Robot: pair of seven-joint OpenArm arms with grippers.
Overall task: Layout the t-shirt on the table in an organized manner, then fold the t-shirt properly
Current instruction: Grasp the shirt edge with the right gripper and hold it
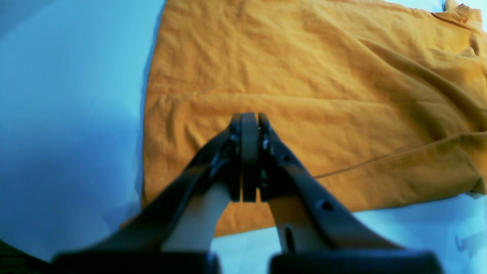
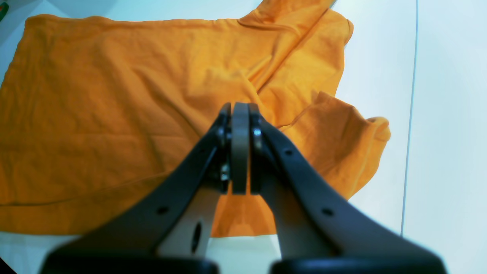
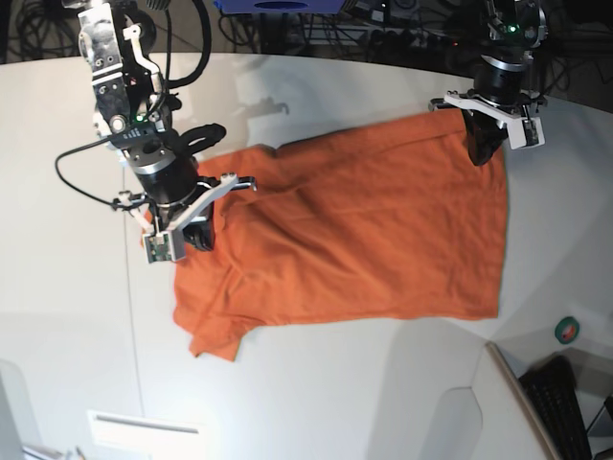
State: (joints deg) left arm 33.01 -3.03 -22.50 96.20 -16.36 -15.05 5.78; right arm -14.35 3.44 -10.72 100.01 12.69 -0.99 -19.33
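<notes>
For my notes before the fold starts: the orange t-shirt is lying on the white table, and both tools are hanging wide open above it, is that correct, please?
Not quite. The t-shirt does lie on the white table, but neither tool is open. The left wrist view shows the left tool with its jaws shut together, and the right wrist view shows the same for the right tool. Neither holds any cloth.

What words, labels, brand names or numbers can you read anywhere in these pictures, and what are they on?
None can be read.
t-shirt: plain orange, no print showing.
table: bare white, no markings.
Small round green and red thing at the table's edge: too small to read.
</notes>
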